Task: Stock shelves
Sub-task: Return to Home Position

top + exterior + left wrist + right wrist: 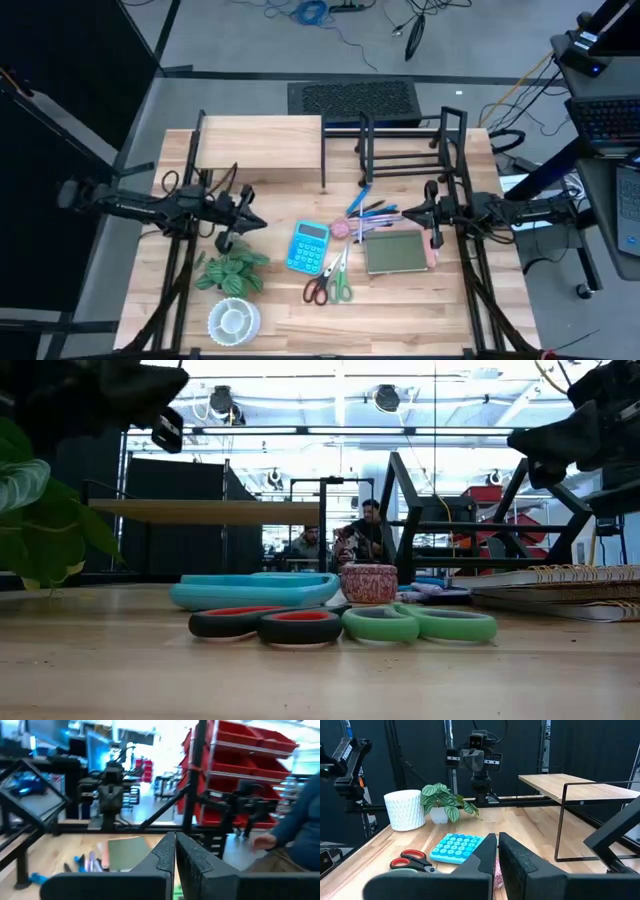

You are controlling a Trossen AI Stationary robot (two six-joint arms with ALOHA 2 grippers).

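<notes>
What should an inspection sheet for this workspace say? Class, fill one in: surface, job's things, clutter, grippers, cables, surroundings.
Surface: wooden table, no spills seen.
Job's things: pale-wood riser shelf and black wire rack, side by side at the far edge.
Clutter: calculator, scissors, notebook, pens, candle, plant, white pen holder.
Grippers: left gripper and right gripper, both shut, above the table.
Cables: loose cables on the floor beyond the table.
Surroundings: people in the room behind; laptop to the right.

No text can be read in any view; the white lettering on a dark arm link (344, 749) is too small to make out.
</notes>
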